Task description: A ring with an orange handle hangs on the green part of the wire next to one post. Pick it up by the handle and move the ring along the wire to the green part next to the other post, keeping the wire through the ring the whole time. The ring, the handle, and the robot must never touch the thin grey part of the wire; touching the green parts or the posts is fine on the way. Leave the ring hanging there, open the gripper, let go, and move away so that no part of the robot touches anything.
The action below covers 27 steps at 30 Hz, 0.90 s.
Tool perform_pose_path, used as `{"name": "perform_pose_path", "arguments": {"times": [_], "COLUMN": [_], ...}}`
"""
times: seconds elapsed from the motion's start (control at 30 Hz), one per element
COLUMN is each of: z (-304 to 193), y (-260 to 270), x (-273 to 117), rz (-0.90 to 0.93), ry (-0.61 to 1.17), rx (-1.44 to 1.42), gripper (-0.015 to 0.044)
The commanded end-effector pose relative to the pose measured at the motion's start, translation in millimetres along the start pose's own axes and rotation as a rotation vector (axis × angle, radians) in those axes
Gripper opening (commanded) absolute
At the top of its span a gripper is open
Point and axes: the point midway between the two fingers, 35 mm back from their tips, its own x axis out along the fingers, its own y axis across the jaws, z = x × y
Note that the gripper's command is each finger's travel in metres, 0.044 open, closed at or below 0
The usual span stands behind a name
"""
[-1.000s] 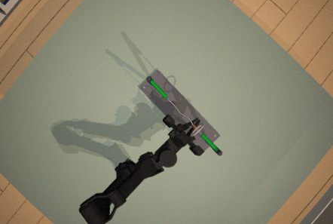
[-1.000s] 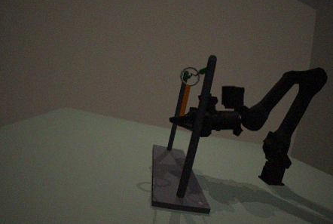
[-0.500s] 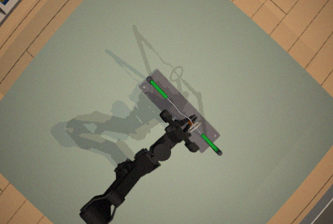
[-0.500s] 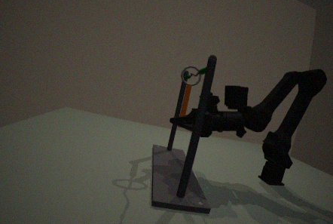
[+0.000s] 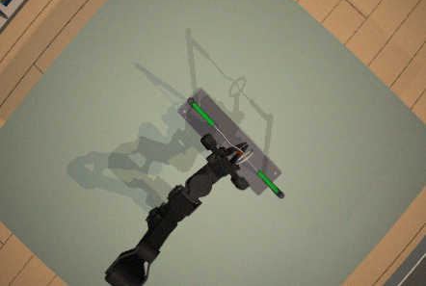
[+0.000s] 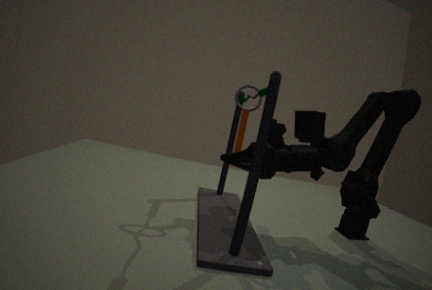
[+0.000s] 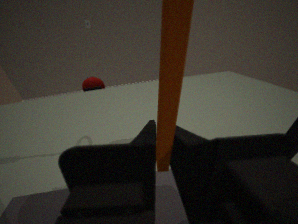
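Observation:
The ring is around the thin grey part of the wire, nearer the lower-right green part than the upper-left green part in the top view. The exterior view shows the wire passing through the ring's opening; whether they touch is unclear. The orange handle hangs below the ring, tilted slightly. My gripper is shut on the handle's lower part, well below the wire.
The near post in the exterior camera stands in front of part of my gripper; the far post is behind. Both stand on a grey base plate. A red ball shows in the wrist view.

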Motion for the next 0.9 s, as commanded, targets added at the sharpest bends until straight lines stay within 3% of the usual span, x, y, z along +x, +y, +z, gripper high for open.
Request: {"name": "perform_pose_path", "arguments": {"times": [0.0,0.87], "z": [3.2,2.9], "y": [2.3,2.0], "x": [1.5,1.9], "rz": [0.001,0.25], "ry": [-0.006,-0.004], "rx": [-0.01,-0.265], "gripper": [-0.015,-0.015]}}
